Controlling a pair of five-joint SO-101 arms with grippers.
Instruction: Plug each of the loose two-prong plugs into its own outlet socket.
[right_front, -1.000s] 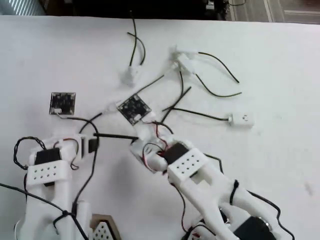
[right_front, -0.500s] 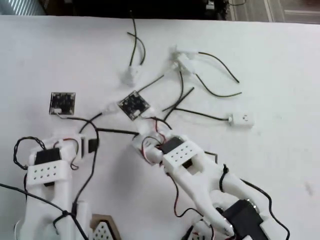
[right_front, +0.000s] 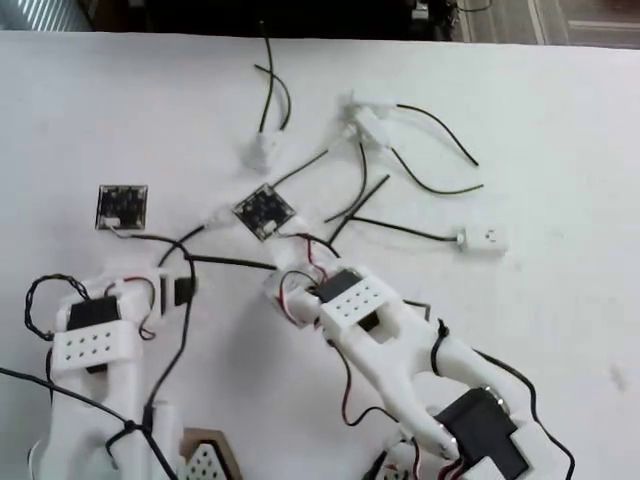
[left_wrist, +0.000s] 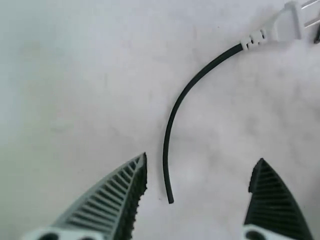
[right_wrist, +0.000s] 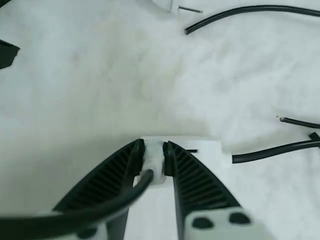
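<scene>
1. A small white plug (right_wrist: 154, 161) is pinched in the right end effector (right_wrist: 153, 145), which is clenched on its two sides. It sits near the middle of the tabletop (right_front: 560, 130), a bit to the near side.
2. The plug looks tiny, light and hard. Its thin black cord (right_wrist: 100, 205) is bendy and trails back along the end effector. I think the cord could tug the plug and turn it.
3. The fat white body looks like the best place to hold it, as it is held now. The cord is too floppy to hold. The thin metal prongs could bend. The smooth plastic may slip if it is pushed in crooked.
4. A second white plug (left_wrist: 284, 27) lies loose to the left and a bit farther off. Its long black cord (left_wrist: 172, 125) curves to the near side. The cut end lies between the fingers of the left end effector (left_wrist: 202, 160), which is spread wide and grasps nothing.
5. A white outlet socket (right_front: 480, 239) lies well apart at the right, on its own cord.
6. Two small dark boards sit close by, the left board (right_front: 122, 205) and the middle board (right_front: 265, 213).
</scene>
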